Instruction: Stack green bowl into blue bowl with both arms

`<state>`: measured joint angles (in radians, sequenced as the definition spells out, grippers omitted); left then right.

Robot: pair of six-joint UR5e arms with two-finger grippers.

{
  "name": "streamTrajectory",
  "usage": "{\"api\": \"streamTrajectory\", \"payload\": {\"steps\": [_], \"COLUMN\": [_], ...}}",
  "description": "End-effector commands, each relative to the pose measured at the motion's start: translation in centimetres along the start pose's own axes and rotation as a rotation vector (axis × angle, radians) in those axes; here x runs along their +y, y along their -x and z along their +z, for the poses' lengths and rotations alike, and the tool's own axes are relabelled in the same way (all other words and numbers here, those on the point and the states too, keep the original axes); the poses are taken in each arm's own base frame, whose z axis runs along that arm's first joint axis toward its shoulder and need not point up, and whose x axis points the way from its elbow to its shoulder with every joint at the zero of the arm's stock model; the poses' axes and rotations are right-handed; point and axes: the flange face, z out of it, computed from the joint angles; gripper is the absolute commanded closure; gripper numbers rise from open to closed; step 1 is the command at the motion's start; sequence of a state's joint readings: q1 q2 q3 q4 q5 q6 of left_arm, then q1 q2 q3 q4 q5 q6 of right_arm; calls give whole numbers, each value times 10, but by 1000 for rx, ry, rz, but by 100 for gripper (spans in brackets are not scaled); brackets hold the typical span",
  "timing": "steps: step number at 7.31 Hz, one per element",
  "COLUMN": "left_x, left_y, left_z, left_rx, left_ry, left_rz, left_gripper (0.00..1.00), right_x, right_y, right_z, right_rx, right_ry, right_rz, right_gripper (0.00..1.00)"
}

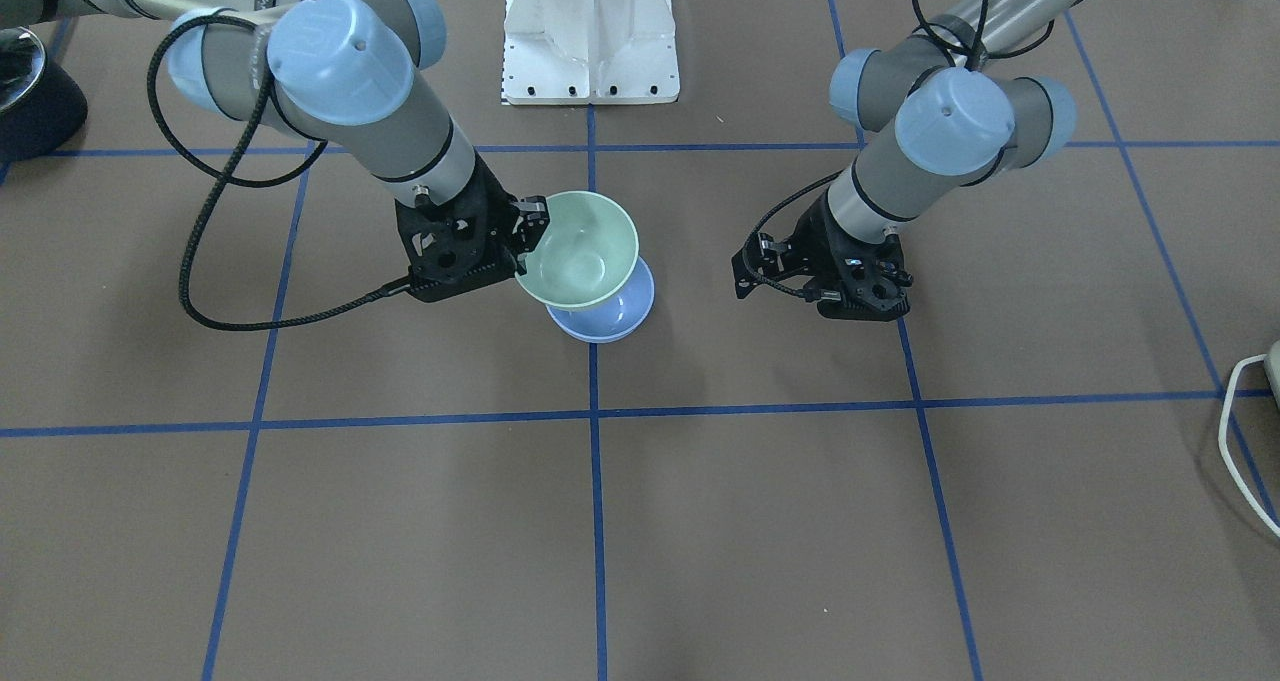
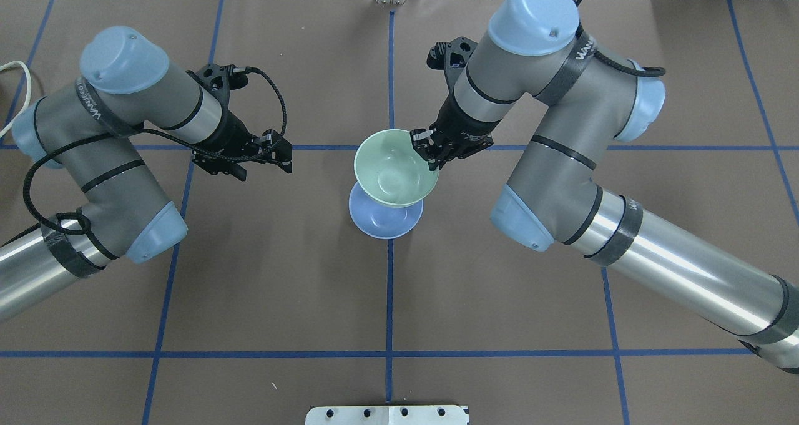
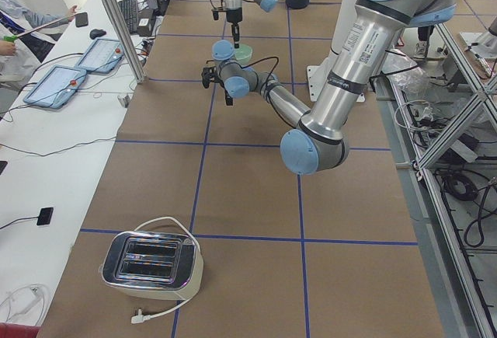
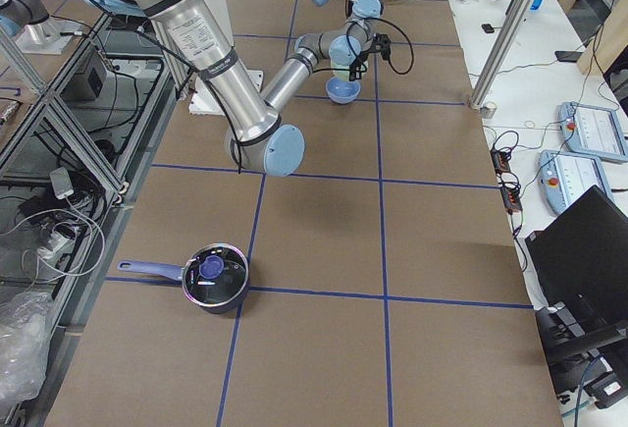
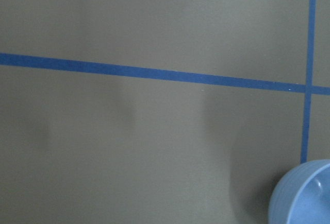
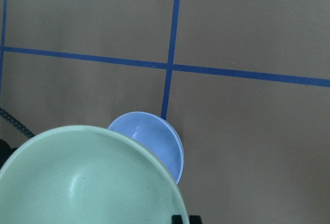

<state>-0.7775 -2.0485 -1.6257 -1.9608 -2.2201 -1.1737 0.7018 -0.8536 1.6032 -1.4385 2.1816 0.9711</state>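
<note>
My right gripper (image 2: 429,151) is shut on the rim of the pale green bowl (image 2: 393,170) and holds it tilted in the air. The bowl hangs just above and partly over the blue bowl (image 2: 382,218), which stands on the table at the centre line. In the front view the green bowl (image 1: 582,249) covers most of the blue bowl (image 1: 606,316). In the right wrist view the green bowl (image 6: 87,183) fills the bottom, with the blue bowl (image 6: 152,141) below it. My left gripper (image 2: 284,152) is open and empty, to the left of the bowls. The left wrist view shows the blue bowl's edge (image 5: 304,195).
The white base pedestal (image 1: 590,36) stands at the robot's side of the table. A toaster (image 3: 151,260) sits at the table's left end and a dark pot (image 4: 214,278) at the right end. A white cable (image 1: 1240,431) lies at the edge.
</note>
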Motion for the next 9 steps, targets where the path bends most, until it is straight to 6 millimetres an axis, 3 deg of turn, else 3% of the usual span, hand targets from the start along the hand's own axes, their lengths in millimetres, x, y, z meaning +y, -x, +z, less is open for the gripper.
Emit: {"api": "streamTrajectory", "payload": {"steps": [1, 3, 9], "left_x": [-4, -6, -5], "left_y": [7, 11, 17], "left_z": [-3, -4, -3], "left_rx": [-4, -7, -13], "left_ry": [-5, -8, -8], "left_rz": [0, -5, -10], "left_gripper": [6, 7, 7], "right_x": [4, 20, 20], "right_y": [11, 16, 9], "right_z": [27, 51, 54], "right_rx": [1, 27, 46], "right_ry": [-5, 8, -3], "right_rz": [-19, -35, -42], "right_gripper": [88, 88, 88]}}
